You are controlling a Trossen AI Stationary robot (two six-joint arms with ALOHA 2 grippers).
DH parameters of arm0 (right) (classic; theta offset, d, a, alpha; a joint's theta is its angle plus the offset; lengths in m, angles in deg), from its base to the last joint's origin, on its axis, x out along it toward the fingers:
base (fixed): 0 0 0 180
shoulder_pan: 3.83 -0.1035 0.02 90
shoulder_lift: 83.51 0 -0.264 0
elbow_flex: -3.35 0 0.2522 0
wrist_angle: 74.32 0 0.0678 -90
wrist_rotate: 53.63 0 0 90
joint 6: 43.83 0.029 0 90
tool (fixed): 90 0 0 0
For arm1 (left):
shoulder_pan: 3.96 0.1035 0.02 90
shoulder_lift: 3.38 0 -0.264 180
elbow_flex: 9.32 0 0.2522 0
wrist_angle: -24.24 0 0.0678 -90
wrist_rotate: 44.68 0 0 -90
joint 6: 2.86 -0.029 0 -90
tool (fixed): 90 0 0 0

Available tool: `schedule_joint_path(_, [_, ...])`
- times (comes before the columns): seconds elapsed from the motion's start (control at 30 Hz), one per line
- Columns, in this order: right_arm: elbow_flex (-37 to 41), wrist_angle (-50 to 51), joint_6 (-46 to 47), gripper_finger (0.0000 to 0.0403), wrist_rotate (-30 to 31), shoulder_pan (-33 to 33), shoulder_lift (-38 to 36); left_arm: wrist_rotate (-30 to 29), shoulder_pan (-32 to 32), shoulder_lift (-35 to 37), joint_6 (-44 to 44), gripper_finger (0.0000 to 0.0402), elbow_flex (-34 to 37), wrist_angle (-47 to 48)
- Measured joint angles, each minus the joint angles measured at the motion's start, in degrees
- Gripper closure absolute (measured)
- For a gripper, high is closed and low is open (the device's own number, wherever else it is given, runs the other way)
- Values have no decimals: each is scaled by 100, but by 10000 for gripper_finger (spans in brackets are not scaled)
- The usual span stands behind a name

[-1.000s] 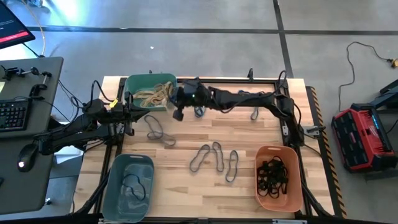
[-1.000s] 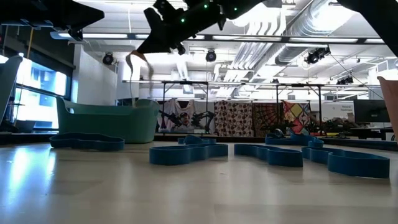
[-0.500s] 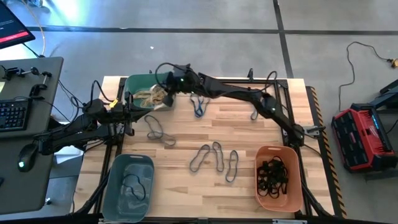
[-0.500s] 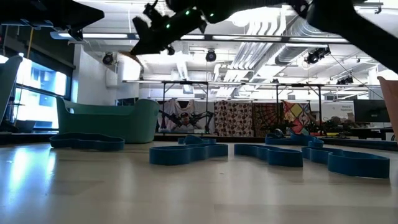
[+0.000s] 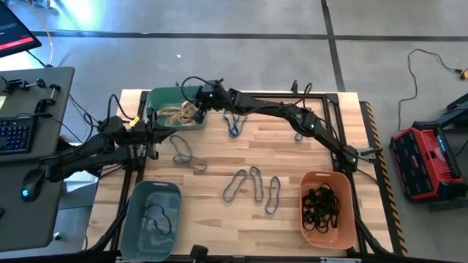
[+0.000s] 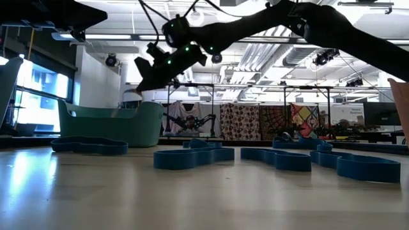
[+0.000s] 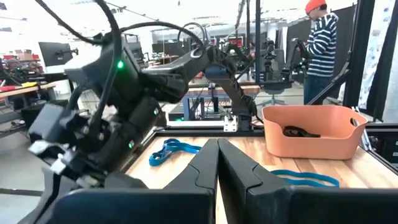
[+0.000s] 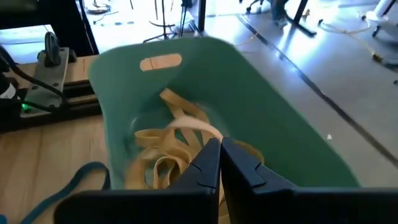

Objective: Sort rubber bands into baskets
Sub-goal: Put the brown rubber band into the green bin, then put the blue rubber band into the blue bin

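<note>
The teal-green basket point(image 5: 157, 97) stands at the table's far left and holds a pile of tan rubber bands point(image 8: 158, 165). My right gripper point(image 8: 219, 144) reaches over its rim point(image 5: 191, 111), slanting down, shut on one tan band point(image 8: 186, 124). Several blue and grey bands point(image 5: 252, 186) lie flat mid-table. The grey-blue basket point(image 5: 131, 234) at the near left holds a dark band. The orange basket point(image 5: 344, 226) at the near right holds black bands point(image 5: 319, 207). My left gripper point(image 7: 217, 144) waits shut and level at the table's left edge point(image 5: 151, 136). My right gripper pinches a tan band between its two fingertips, at the band's near end point(image 8: 206, 134). The fingers slant down into the green basket from the table's right side. The band runs away from the fingertips and its far part point(image 8: 169, 98) lies inside the basket over the pile.
A blue band point(image 5: 234, 126) and a grey one point(image 5: 188, 155) lie just outside the green basket. A person in a striped top point(image 7: 320, 43) stands in the room beyond the table. A desk with a keyboard point(image 5: 14, 135) is left of the table.
My right gripper has travelled toward the table's far edge and down, from beside the green basket to over its inside, staying shut. The tan band that hung below the fingers has come down with it into the basket.
</note>
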Motion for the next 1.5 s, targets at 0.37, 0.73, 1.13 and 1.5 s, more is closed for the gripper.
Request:
schedule_joint_path(0.37, [-60,338,99,322,-10,9,132,-2,0,0,-1,402,0,5])
schedule_joint_path(0.73, [-405,1165,-13,277,24,-26,-9,-2,0,-2,2,401,0,49])
schedule_joint_path(1.13, [-372,1099,-491,401,994,-346,-210,-13,-2,0,8,401,0,78])
schedule_joint_path(1.5, [477,261,-308,403,1309,-649,-354,-9,-2,0,51,402,0,86])
